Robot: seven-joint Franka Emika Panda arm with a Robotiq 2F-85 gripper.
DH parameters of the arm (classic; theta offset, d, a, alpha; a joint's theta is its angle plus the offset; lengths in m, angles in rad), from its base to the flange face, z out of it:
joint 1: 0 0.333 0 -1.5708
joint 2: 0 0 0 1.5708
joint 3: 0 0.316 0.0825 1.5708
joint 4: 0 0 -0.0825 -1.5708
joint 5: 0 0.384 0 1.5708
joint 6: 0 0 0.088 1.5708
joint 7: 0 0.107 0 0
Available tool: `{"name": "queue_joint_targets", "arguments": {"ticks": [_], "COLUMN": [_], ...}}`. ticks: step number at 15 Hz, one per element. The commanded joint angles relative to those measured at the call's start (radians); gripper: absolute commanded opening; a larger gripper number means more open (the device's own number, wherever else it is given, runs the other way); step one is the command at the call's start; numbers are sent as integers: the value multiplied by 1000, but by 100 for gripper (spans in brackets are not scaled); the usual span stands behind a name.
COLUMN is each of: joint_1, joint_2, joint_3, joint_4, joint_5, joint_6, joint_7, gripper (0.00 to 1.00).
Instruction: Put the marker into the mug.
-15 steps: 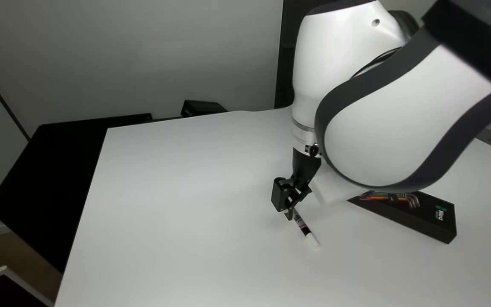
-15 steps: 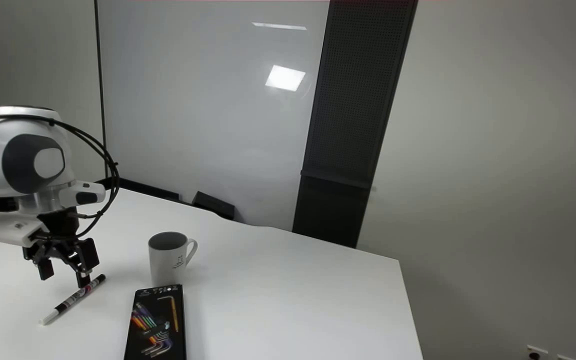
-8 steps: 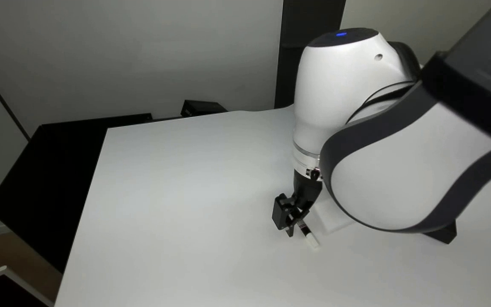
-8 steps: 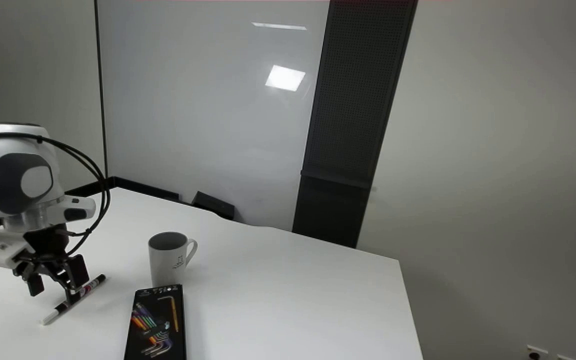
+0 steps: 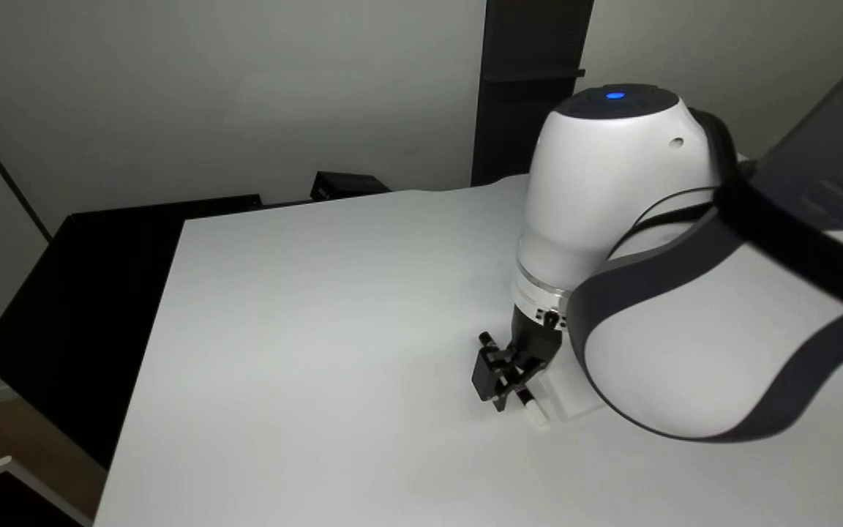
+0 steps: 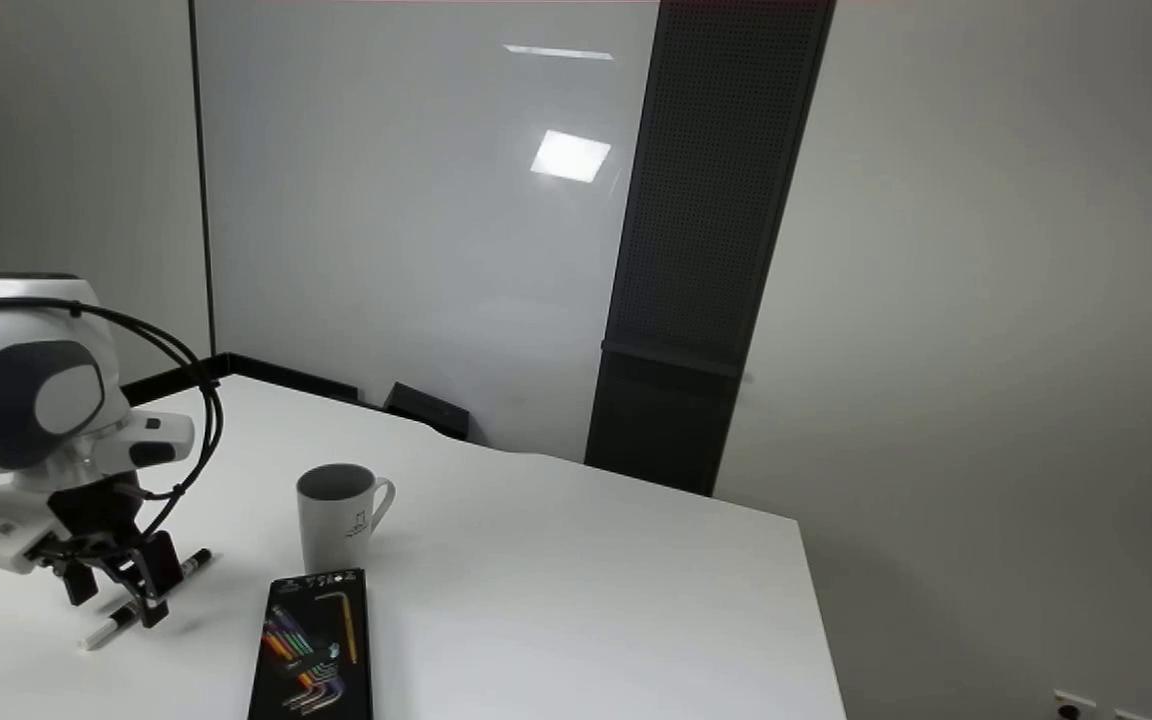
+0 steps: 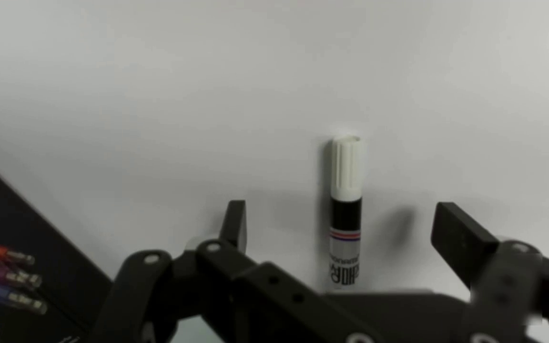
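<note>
The marker lies on the white table, with a white cap (image 7: 347, 166), a black band and a pale printed body. In the exterior views its cap (image 5: 536, 413) and its dark end (image 6: 198, 560) show past the fingers. My gripper (image 7: 340, 216) is open and low over the table, with one finger on each side of the marker and a gap to both. It also shows in both exterior views (image 5: 502, 395) (image 6: 117, 602). The white mug (image 6: 334, 530) stands upright with its handle to the right in an exterior view. The arm hides it in the other camera's picture.
A black box with pictured hex keys (image 6: 311, 645) lies in front of the mug; its corner shows at the wrist view's left edge (image 7: 12, 205). A small black box (image 5: 348, 185) sits at the table's back edge. The white table (image 5: 304, 351) extends around the marker.
My gripper has come down from above the marker and shifted along it toward the cap, so its fingers now straddle it. The marker and the mug have not moved.
</note>
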Motion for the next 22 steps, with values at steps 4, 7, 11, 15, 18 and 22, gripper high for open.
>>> {"name": "queue_joint_targets", "arguments": {"ticks": [4,7,11,15,18,22], "joint_1": [41,59,61,74,105,75], "joint_2": [13,16,13,-15,-61,-157], "joint_3": [-38,-54,-56,-79,-134,-139], "joint_4": [-25,-30,-33,-41,-41,-46], "joint_5": [60,81,105,108,103,81], "joint_6": [70,77,78,48,-35,-125], "joint_7": [8,10,-2,0,44,67], "gripper": [70,49,26,3,7,7]}}
